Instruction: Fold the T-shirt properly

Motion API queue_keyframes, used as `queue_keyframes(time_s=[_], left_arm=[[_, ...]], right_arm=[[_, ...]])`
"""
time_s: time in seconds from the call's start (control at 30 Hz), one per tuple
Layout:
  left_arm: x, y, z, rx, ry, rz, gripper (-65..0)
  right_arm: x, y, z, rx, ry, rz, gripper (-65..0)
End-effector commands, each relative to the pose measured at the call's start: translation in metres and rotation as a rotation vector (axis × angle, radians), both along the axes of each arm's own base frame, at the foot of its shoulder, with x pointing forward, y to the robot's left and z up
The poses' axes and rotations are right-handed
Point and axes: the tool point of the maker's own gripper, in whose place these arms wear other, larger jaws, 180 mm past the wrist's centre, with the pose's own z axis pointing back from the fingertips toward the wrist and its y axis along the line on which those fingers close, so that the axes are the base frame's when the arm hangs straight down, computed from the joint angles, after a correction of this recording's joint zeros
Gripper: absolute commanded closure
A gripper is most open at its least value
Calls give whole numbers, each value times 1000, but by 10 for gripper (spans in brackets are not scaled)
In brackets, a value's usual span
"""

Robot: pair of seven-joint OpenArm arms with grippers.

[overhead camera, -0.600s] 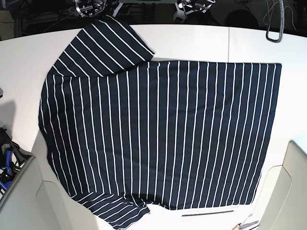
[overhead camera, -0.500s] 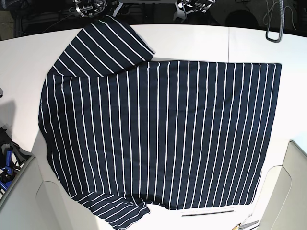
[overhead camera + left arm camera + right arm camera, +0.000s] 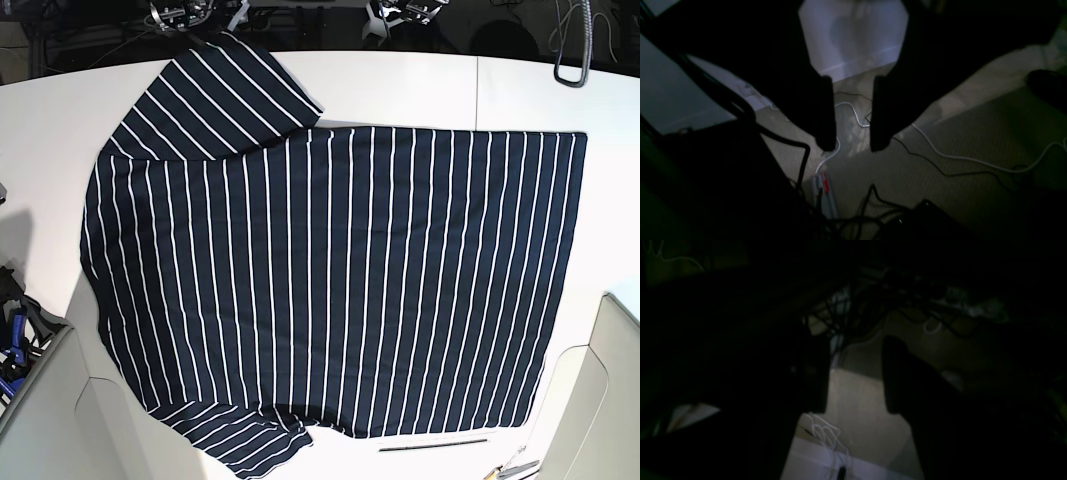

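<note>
The T-shirt (image 3: 340, 280) lies spread flat on the white table (image 3: 420, 90), dark navy with thin white stripes. One sleeve (image 3: 215, 95) points to the far left and another (image 3: 245, 445) sits at the near edge. Both arms hang back beyond the far edge, off the shirt. In the left wrist view my left gripper (image 3: 848, 146) is open over the floor with nothing between its fingers. The right wrist view is very dark, and there my right gripper (image 3: 855, 410) is also open and holds nothing. Parts of the arms (image 3: 185, 15) show at the top of the base view.
A thin dark rod (image 3: 433, 444) lies at the near edge, with small tools (image 3: 510, 467) beside it. Blue-handled tools (image 3: 12, 350) sit at the left. A grey cable (image 3: 572, 60) hangs at the far right. Light panels (image 3: 615, 400) flank the near corners.
The arm parts at the far edge have shifted slightly up out of the base view. The shirt has not moved.
</note>
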Motion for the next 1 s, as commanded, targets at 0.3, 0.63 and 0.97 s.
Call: queue_keyframes(time_s=[0.3,0.63,0.97], left_arm=[[-1,17,0,19,7,31,-206],[-17,23,2,-30,44,9,-206],[-64,30,15,-87,155,69,-206]], right_arm=[[-21,-14,0,-9,30,3,-257],[-21,-6,3,38,32,10,-256],[-36,-1,11,88,24,34,-256]])
